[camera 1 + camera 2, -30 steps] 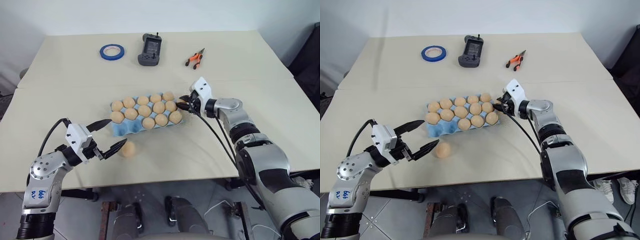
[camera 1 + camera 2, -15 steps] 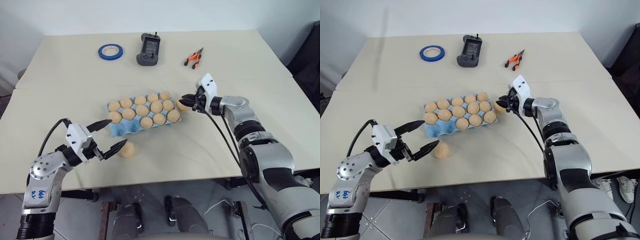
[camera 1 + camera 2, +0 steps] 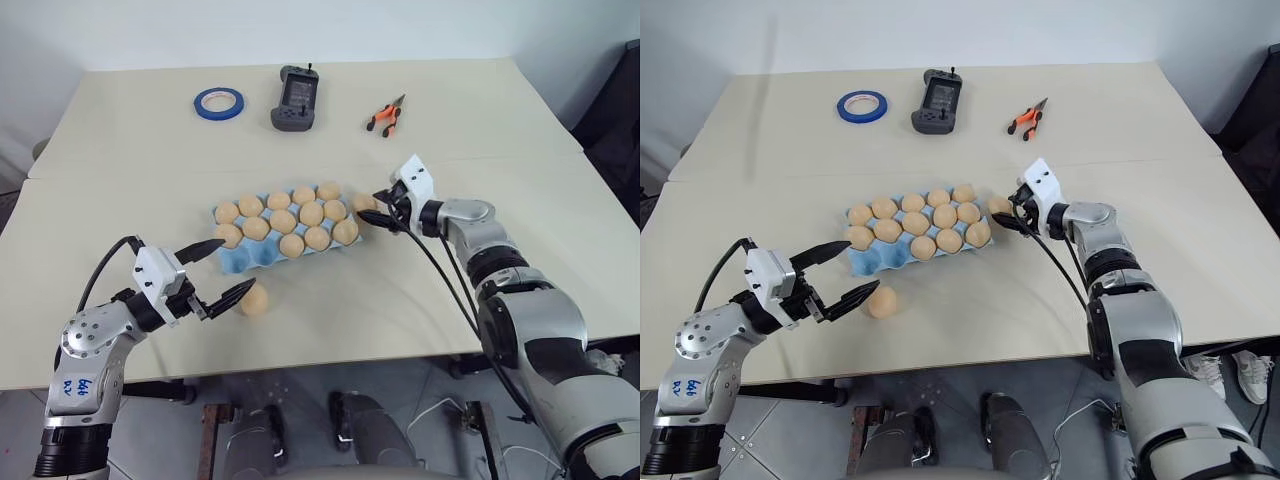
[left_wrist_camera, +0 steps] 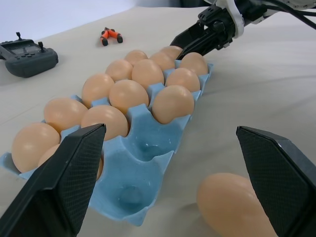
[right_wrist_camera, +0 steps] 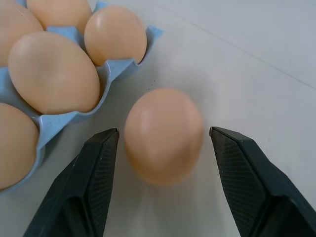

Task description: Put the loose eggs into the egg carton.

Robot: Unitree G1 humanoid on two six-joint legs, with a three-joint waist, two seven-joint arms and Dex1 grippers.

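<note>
**Two eggs on the table, one carton nearly full**

Big and pale, the table (image 3: 480, 110) holds everything. A white wall stands behind it.

Near the middle sits the blue egg carton (image 3: 240, 257). Most of its cups have eggs in them. Two cups at the end nearest the left gripper are bare.

One loose egg (image 3: 255, 299) lies on the table just beside that bare end. The left gripper (image 3: 218, 269) is right next to this egg, with its two black fingers spread wide. It holds nothing. The egg is by the tip of one finger, not between them.

A second loose egg (image 5: 163, 133) lies on the table at the other end of the carton, just beside its corner. The right gripper (image 3: 376, 210) is there, with its fingers apart, one on each side of this egg. In the right wrist view there is a gap between the egg and each finger (image 5: 101, 168), so the egg is not pinched.

At the far side of the table lie a blue tape ring (image 3: 220, 101), a dark handheld controller (image 3: 291, 97) and small orange pliers (image 3: 388, 114). They are well apart from the carton and block nothing.
</note>
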